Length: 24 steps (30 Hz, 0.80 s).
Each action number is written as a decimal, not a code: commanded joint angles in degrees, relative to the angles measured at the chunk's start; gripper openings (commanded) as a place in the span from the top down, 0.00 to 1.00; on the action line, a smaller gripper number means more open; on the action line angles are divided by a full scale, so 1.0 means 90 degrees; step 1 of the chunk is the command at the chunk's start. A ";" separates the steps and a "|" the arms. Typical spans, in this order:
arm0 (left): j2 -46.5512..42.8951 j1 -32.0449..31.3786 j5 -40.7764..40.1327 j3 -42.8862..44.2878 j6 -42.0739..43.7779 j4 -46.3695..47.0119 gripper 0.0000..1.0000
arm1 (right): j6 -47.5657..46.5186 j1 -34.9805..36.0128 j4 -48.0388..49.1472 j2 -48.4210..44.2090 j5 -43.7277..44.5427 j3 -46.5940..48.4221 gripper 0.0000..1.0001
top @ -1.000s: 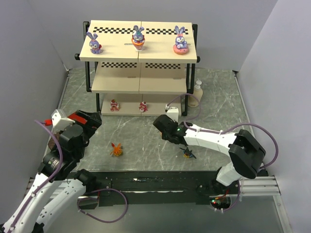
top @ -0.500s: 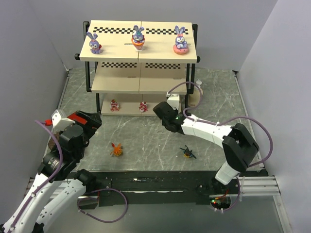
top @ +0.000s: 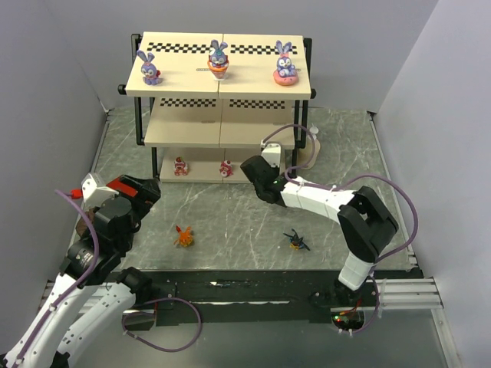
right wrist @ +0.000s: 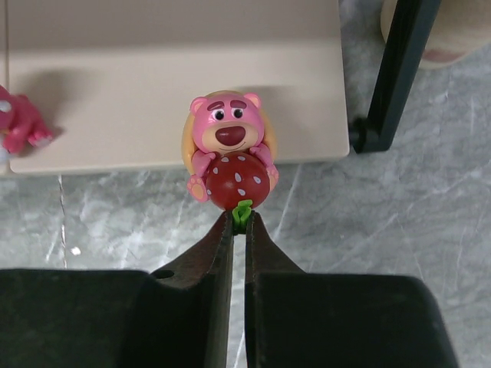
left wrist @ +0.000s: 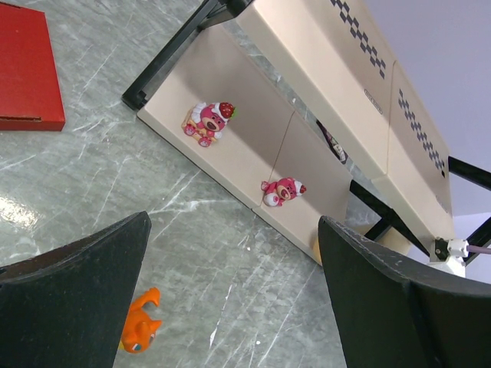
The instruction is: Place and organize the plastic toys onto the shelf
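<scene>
Bear (right wrist: 229, 149): pink, at front edge of shelf (right wrist: 153, 46) bottom board
Right gripper (right wrist: 238, 222): jaws clenched on its green stem
Left gripper (left wrist: 234, 224): jaws released, front-left of shelf

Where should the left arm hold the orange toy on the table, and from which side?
Grip the orange toy by its thick body, coming straight down from above with the left gripper, whose jaws stand wide open. Nothing touches the toy on the table, so any side is free. Its thin points stick outward and would probably slip; the body looks like the firmer hold.
</scene>
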 commanded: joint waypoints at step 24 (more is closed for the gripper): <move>0.0022 0.0001 -0.0093 0.0074 0.0133 0.0106 0.04 | -0.0017 -0.0163 0.1565 0.0393 0.0807 -0.0080 0.96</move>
